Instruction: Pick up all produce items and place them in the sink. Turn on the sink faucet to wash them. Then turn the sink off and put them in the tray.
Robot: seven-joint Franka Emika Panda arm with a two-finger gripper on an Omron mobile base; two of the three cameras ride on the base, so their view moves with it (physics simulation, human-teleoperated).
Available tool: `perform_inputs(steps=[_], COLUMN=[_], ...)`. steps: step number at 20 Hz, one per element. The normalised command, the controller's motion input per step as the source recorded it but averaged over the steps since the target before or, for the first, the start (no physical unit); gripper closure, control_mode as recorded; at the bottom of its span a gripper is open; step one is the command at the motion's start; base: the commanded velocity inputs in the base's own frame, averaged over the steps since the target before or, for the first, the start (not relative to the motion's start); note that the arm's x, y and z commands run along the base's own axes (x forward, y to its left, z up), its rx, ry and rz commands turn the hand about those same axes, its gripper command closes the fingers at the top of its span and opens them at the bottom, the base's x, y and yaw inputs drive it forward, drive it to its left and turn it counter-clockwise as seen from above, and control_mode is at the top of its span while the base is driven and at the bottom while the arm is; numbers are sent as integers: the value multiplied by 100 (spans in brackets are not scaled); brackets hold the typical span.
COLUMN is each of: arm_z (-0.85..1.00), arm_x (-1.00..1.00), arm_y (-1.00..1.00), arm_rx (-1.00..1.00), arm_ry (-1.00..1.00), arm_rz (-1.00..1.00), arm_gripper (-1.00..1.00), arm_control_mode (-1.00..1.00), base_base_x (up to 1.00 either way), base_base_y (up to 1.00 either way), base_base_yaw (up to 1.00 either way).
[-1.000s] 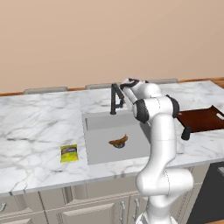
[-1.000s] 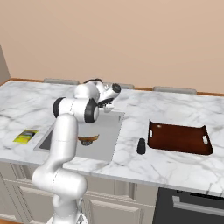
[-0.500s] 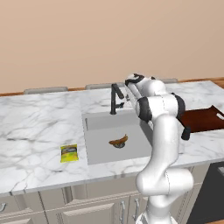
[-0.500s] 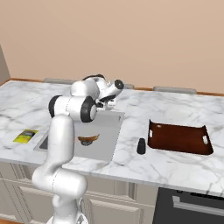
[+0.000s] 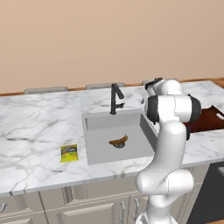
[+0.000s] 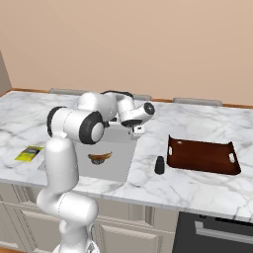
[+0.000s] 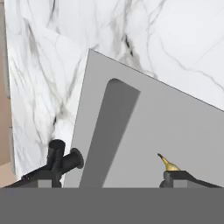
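**Claw open above the sink's back corner, banana in the basin**

The claw [image 7: 111, 181] hangs above the marble table [image 5: 35, 131] near the back right corner of the sink [image 5: 103, 122], with the white arm bent over from the front. In the hand view its two dark fingertips [image 7: 41, 179] stand far apart at either side of the bottom edge, with nothing between them, so the claw is wide open and holds nothing.

The banana [image 5: 118, 141] lies on the grey floor of the sink, close to the round dark drain (brownish-orange, with dark ends). In the hand view only its tip [image 7: 167, 163] peeks out just above the right fingertip.

The black faucet [image 5: 116, 98] stands upright on the table behind the sink's back rim, its spout angled out toward the basin. From the hand view it [image 7: 61, 159] sits just beside the left fingertip.

The reddish-brown tray [image 6: 202, 157] rests on the table to the right of the sink, well apart from the banana. A small dark upright object [image 6: 159, 165] stands between the sink and the tray. A flat yellow packet [image 5: 69, 153] lies on the table left of the sink.
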Motion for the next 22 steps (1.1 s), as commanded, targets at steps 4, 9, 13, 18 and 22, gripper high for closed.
perform_inputs(steps=[4,9,13,18,22], arm_z=[-45,-34,-7,-33,-36], arm_x=[-100,-100,-77,-24,0], arm_y=[0,10,89,100,96], arm_rx=[-13,-20,-32,-41,-33], arm_ry=[-4,-10,-22,-8,0], arm_rz=[16,22,25,14,1], arm_gripper=[-100,-100,-100,-100,-100], arm_control_mode=[-100,-100,-100,-100,-100], base_base_x=[0,0,0,0,0], base_base_y=[0,0,0,0,0], base_base_yaw=[0,0,0,0,0])
